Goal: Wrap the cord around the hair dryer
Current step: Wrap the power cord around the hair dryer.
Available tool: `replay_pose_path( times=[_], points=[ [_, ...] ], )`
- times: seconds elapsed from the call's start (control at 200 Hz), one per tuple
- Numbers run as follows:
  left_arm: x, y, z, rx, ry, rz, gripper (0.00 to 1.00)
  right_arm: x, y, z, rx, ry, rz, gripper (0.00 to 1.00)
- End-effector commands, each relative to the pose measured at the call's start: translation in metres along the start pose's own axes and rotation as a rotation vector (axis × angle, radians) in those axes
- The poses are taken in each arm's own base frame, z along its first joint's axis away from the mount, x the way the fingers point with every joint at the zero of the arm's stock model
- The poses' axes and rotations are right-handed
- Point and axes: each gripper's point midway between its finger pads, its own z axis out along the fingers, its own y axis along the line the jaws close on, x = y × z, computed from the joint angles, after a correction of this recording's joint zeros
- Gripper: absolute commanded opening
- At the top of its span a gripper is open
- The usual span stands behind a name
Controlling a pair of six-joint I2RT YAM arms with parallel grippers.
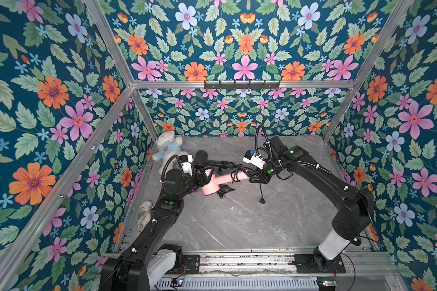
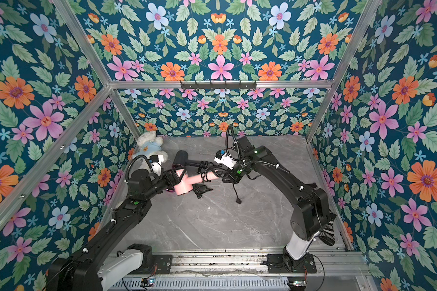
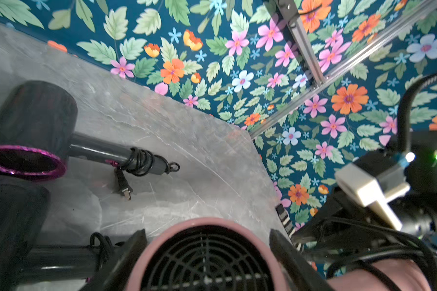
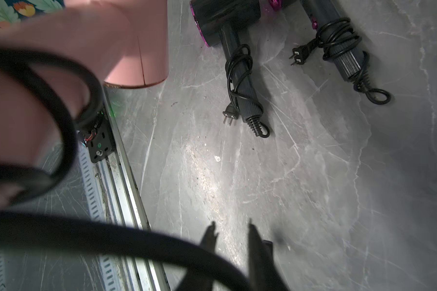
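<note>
Teddy bear [image 1: 167, 148] sits cornered, perhaps a shoe [image 1: 144, 215] nearer.

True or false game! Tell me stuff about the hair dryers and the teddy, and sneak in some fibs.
1. The left gripper holds the pink hair dryer. True.
2. The teddy bear wears a red shirt. False: its shirt is light blue.
3. The black hair dryers have cords wound round them. True.
4. The pink dryer's plug lies on the teddy. False: it is near the right gripper, away from the teddy.
</note>
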Motion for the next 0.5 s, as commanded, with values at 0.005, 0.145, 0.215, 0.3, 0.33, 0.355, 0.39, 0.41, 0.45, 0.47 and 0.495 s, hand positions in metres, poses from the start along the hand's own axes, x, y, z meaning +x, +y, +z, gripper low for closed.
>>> replay_pose_path(
  times=[0.005, 0.145, 0.215, 0.3, 0.33, 0.355, 0.39, 0.41, 0.45, 0.47, 0.495],
  points=[
    [-0.019, -0.004, -0.003, -0.043, -0.034, -0.046, 0.00, -0.019, 0.004, -0.015, -0.049, -0.156, 0.034, 0.46],
    [-0.019, -0.020, -0.006, -0.017, 0.023, -0.042, 0.00, -0.014, -0.013, -0.026, -0.093, -0.304, 0.132, 0.58],
    [-0.019, -0.028, -0.008, 0.000, 0.051, -0.034, 0.00, -0.011, -0.016, -0.029, -0.109, -0.344, 0.151, 0.61],
    [-0.018, -0.036, -0.011, 0.016, 0.081, -0.027, 0.00, -0.010, -0.016, -0.034, -0.116, -0.389, 0.153, 0.65],
    [-0.018, -0.041, -0.011, 0.031, 0.095, -0.023, 0.00, -0.010, -0.017, -0.037, -0.116, -0.404, 0.156, 0.66],
    [-0.017, -0.044, -0.012, 0.045, 0.108, -0.022, 0.00, -0.010, -0.018, -0.039, -0.116, -0.419, 0.160, 0.66],
    [-0.016, -0.048, -0.012, 0.058, 0.127, -0.022, 0.00, -0.010, -0.019, -0.042, -0.118, -0.439, 0.169, 0.66],
    [-0.016, -0.051, -0.012, 0.068, 0.137, -0.020, 0.00, -0.010, -0.020, -0.043, -0.119, -0.451, 0.174, 0.66],
    [-0.015, -0.056, -0.012, 0.084, 0.158, -0.016, 0.00, -0.010, -0.022, -0.048, -0.115, -0.476, 0.179, 0.66],
    [-0.016, -0.058, -0.012, 0.086, 0.165, -0.014, 0.00, -0.009, -0.023, -0.049, -0.111, -0.486, 0.185, 0.68],
    [-0.015, -0.059, -0.012, 0.087, 0.176, -0.014, 0.00, -0.008, -0.025, -0.051, -0.104, -0.500, 0.189, 0.68]
  ],
)
